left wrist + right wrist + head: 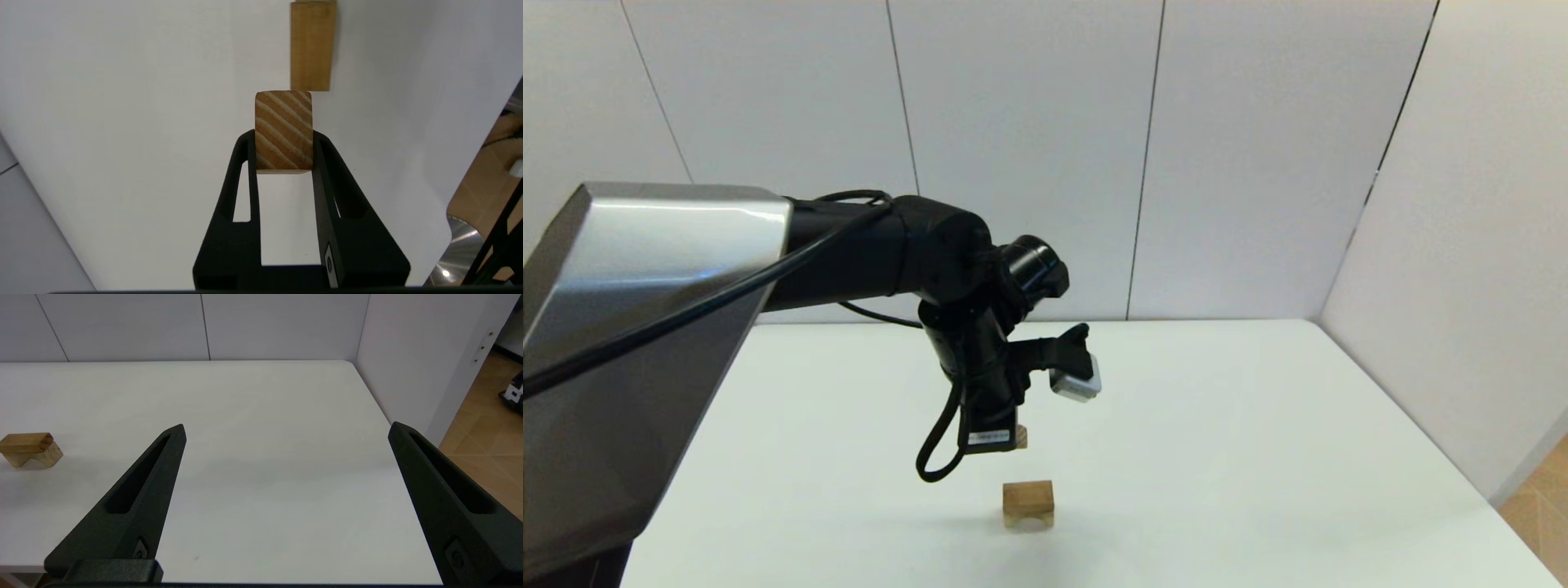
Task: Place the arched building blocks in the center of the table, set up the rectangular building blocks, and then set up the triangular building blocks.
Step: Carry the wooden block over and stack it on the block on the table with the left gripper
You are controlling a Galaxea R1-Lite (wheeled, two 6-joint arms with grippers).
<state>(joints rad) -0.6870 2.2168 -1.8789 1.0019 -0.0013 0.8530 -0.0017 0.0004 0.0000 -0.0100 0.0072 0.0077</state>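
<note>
- Arched block [1028, 502] sits on the white table [1258, 457], cut-out facing down, near the middle of the front edge.
- Left gripper [284, 139] hangs above the table just behind the arch, fingers closed on a striped-grain wooden block [284, 130].
- Right gripper [286, 433] waits off to the side, fingers spread wide, holding nothing.

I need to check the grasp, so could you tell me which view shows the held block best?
The left wrist view: the rectangular block fills the left claw. In the head view only a corner shows; the right wrist view misses it.
</note>
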